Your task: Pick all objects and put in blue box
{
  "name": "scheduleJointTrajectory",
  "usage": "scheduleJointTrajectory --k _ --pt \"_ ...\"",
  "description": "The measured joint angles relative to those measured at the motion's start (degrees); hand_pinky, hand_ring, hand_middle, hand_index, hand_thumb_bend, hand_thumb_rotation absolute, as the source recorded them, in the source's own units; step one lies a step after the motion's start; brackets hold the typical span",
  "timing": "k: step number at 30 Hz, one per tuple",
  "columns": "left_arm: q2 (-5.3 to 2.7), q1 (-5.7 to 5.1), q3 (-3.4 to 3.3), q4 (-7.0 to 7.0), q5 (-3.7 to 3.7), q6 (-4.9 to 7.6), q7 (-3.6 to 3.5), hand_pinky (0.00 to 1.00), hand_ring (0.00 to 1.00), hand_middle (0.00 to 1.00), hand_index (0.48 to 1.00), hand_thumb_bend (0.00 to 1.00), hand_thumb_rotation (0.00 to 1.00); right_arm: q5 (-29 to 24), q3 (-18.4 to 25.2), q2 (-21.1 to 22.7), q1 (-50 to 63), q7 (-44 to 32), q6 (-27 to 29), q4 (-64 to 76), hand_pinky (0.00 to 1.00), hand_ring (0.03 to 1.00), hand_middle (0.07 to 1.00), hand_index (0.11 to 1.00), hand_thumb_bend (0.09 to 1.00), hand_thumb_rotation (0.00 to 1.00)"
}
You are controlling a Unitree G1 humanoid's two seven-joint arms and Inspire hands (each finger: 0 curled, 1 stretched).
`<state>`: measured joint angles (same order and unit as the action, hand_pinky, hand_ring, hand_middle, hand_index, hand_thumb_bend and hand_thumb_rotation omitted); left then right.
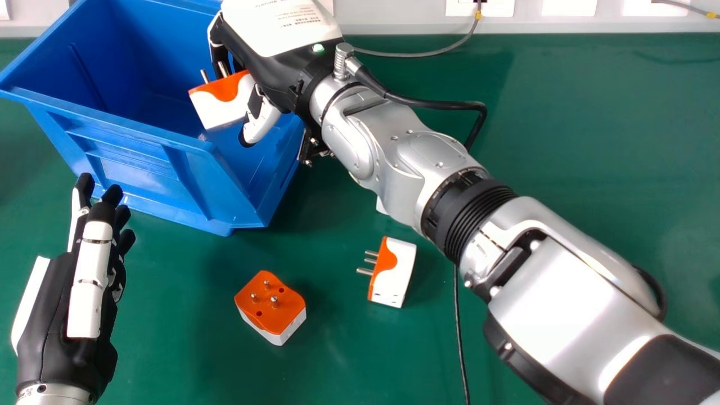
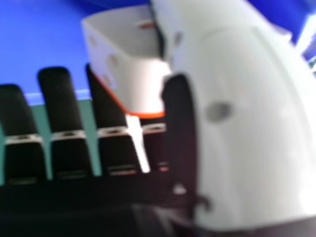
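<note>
Held plug: one, white with an orange face, upper left of the frame, over the right part of the box's opening; tilted, prongs toward the top of the frame. Pinched in the right hand, its thumb closed in to the plug's width. In the right hand view, the plug lies between the thumb and the fingers, which are mostly straight, some apart from the plug; a prong crosses in front of them.

Box: one, blue, open, upper left of the frame, on the counter.

Orange-topped plug: one, lower centre of the frame, on the counter in front of the box, prongs up, white body beneath.

Side-lying plug: one, to the right of the former and apart from it, prongs toward the left of the frame.

White item: one, centre, mostly hidden by the right arm; kind cannot be told.

Left hand: lower left of the frame, near the box, fingers extended and relaxed, holding nothing.

Counter: green. Black cable: lower centre-right. Grey cable: top of the frame.
</note>
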<state>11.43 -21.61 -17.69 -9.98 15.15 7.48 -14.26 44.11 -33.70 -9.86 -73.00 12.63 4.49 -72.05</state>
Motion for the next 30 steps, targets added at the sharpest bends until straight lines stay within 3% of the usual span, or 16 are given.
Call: scheduleJointTrajectory --k 5,8,9,12,14,16,22,25,30 --pt "-0.09 -0.19 0.14 -0.32 -0.02 0.00 0.20 1.00 1.00 1.00 1.000 0.44 1.00 0.21 -0.93 0.02 0.00 -0.14 -0.21 0.07 0.37 0.461 0.514 0.480 0.499 0.00" --pt "-0.09 -0.18 0.23 -0.31 -0.05 0.02 0.24 1.00 1.00 1.00 1.000 0.44 0.99 1.37 -2.67 0.05 0.00 -1.05 -0.66 0.19 0.63 0.724 0.752 0.731 0.454 0.01" --pt "-0.09 -0.18 0.27 -0.32 -0.06 0.02 0.24 1.00 1.00 1.00 1.000 0.44 0.99 1.58 -3.16 0.06 0.00 -1.26 -0.91 0.20 0.63 0.724 0.752 0.731 0.454 0.01" --pt "-0.09 -0.21 0.37 -0.33 -0.07 0.02 0.34 1.00 1.00 1.00 1.000 0.44 0.99 2.91 -4.51 0.13 0.00 -1.23 -1.47 0.49 0.79 0.859 0.873 0.863 0.510 0.06" --pt "-0.09 -0.15 0.45 -0.34 -0.42 0.01 0.57 1.00 1.00 1.00 1.000 0.44 0.99 3.45 -4.90 0.40 0.00 -0.74 -1.52 0.61 0.83 0.887 0.899 0.890 0.528 0.06" --pt "-0.10 -0.15 0.48 -0.35 -0.57 0.00 0.66 1.00 1.00 1.00 1.000 0.45 0.99 3.55 -4.98 0.58 0.00 0.32 -1.54 0.68 0.90 0.943 0.948 0.944 0.506 0.03" --pt "-0.16 -0.04 0.56 -0.40 -0.69 -0.01 0.85 1.00 1.00 1.00 1.000 0.45 0.99 3.52 -4.97 0.65 0.02 2.26 -1.53 0.76 0.95 0.982 0.983 0.982 0.384 0.01" --pt "-0.16 0.20 0.59 -0.29 -1.11 -0.01 0.94 1.00 1.00 1.00 1.000 0.46 0.98 3.54 -5.01 0.70 0.04 2.30 -1.52 0.76 0.96 0.988 0.990 0.989 0.328 0.01" --pt "-0.16 0.71 0.64 -0.18 -1.30 -0.02 1.16 1.00 1.00 1.00 1.000 0.46 0.98 3.66 -5.36 0.75 0.05 2.31 -1.52 0.75 0.95 0.994 0.995 0.995 0.309 0.00"
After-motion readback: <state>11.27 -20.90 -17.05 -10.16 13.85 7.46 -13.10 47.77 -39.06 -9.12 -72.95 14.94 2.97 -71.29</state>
